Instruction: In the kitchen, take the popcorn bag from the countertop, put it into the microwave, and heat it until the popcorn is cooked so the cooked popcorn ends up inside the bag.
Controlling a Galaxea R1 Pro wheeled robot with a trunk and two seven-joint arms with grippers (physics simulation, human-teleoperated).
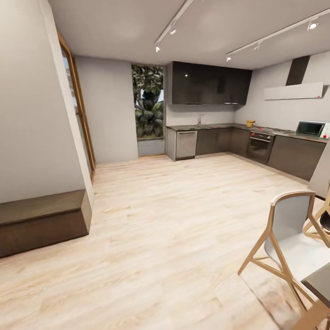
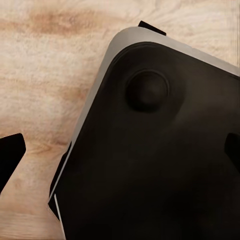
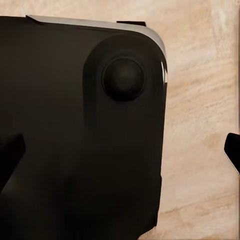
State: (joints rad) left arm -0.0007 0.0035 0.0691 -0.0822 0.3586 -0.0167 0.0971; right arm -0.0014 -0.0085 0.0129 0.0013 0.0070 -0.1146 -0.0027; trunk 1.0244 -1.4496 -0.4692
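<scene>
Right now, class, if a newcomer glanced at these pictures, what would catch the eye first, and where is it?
The wide pale wood floor fills the middle of the head view. Beyond it, the dark glossy cabinets and grey countertop line the far wall, with the microwave on the countertop at far right. Nearer, at lower right, stands a wooden-legged chair.

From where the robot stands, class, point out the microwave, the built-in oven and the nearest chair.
microwave (image 1: 310,129): head view, on its dark glass door.
built-in oven (image 1: 259,149): head view, on its dark window.
chair (image 1: 293,220): head view, on its grey backrest.
</scene>
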